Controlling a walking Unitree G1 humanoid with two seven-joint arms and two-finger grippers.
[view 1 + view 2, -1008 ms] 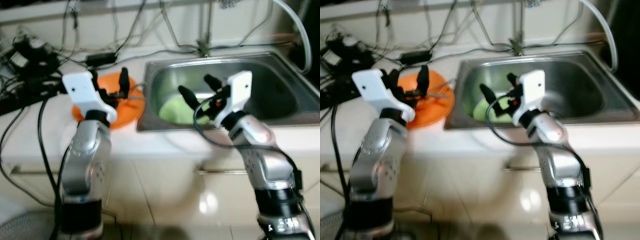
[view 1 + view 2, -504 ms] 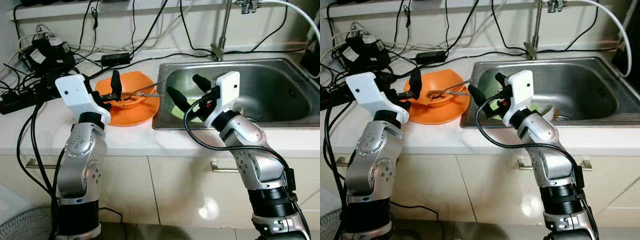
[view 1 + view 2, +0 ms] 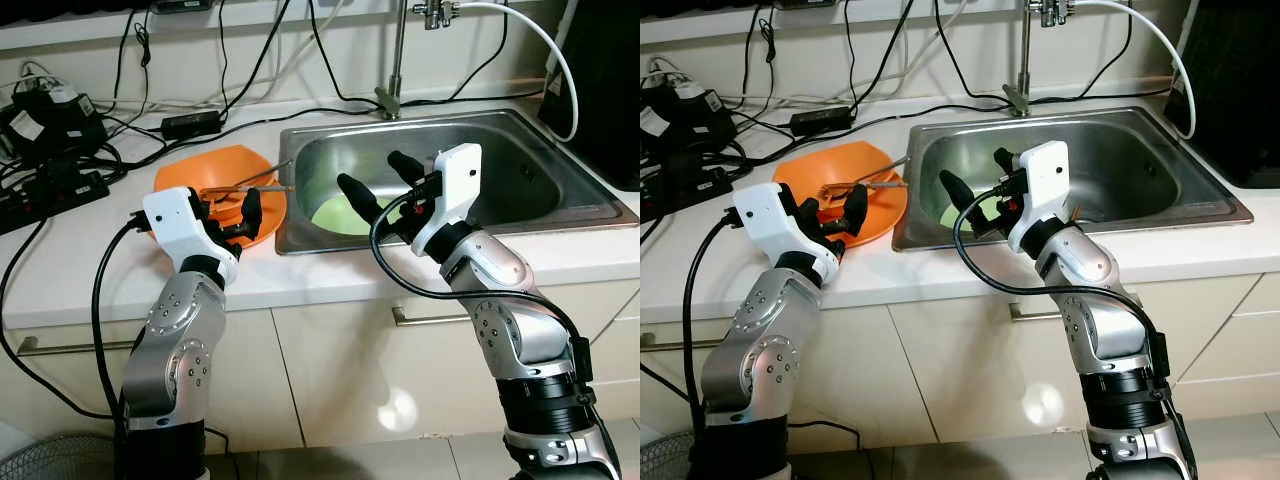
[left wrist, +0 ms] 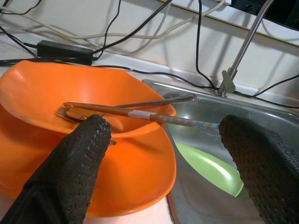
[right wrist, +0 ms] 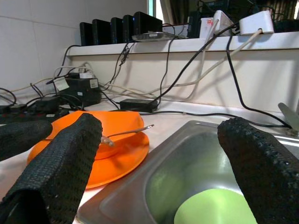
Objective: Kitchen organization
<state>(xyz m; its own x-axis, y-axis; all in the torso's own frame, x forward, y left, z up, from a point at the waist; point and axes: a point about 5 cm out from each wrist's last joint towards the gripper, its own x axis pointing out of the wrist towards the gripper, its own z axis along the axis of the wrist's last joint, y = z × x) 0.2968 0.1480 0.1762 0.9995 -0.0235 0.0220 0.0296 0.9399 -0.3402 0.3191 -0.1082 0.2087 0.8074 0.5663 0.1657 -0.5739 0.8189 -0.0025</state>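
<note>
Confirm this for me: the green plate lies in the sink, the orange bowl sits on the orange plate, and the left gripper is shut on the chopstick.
Wrong on the grip. The left wrist view shows the left gripper open, its fingers short of the chopstick. The green plate in the sink and the orange bowl on the orange plate are right.

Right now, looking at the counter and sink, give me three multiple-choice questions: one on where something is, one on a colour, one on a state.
1. Where is the green plate?
A. in the sink
B. on the counter
C. on the floor

2. What colour is the bowl holding the utensils?
A. blue
B. orange
C. white

3. How are the right gripper's fingers?
A. shut on a fork
B. shut on the plate
C. open, holding nothing

Answers: 1 A, it lies on the sink's steel floor. 2 B, bowl and the plate under it are orange. 3 C, the fingers stand apart over the sink.
</note>
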